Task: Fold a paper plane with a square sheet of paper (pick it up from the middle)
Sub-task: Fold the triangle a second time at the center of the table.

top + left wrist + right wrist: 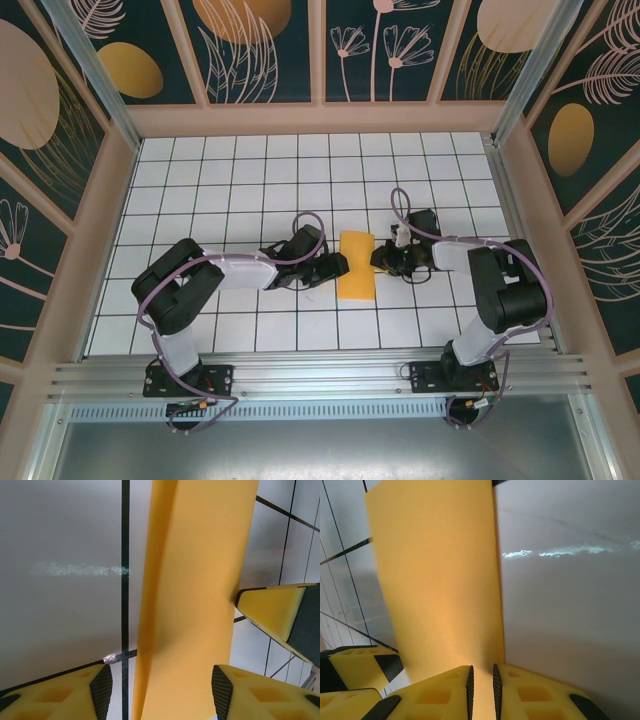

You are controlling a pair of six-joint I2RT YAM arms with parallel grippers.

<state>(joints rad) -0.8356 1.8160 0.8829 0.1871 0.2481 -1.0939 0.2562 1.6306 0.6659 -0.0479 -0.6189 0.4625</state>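
Note:
The square sheet of paper (357,264) lies on the white grid table as an orange-yellow rectangle, longer front to back, between my two grippers. My left gripper (340,266) is low at its left edge, open. In the left wrist view its pads (102,690) stand wide apart, with the paper (195,595) running between them and touching neither. My right gripper (381,261) sits at the paper's right edge. In the right wrist view its pads (469,689) leave only a narrow slit, and the tips rest at the paper's (437,580) near edge without clearly pinching it.
A white grid table (200,200) is walled by wooden frames and dark panels patterned with orange ovals (130,68). A metal rail (320,375) runs along the near edge by the arm bases. Both arms reach low towards the table's middle.

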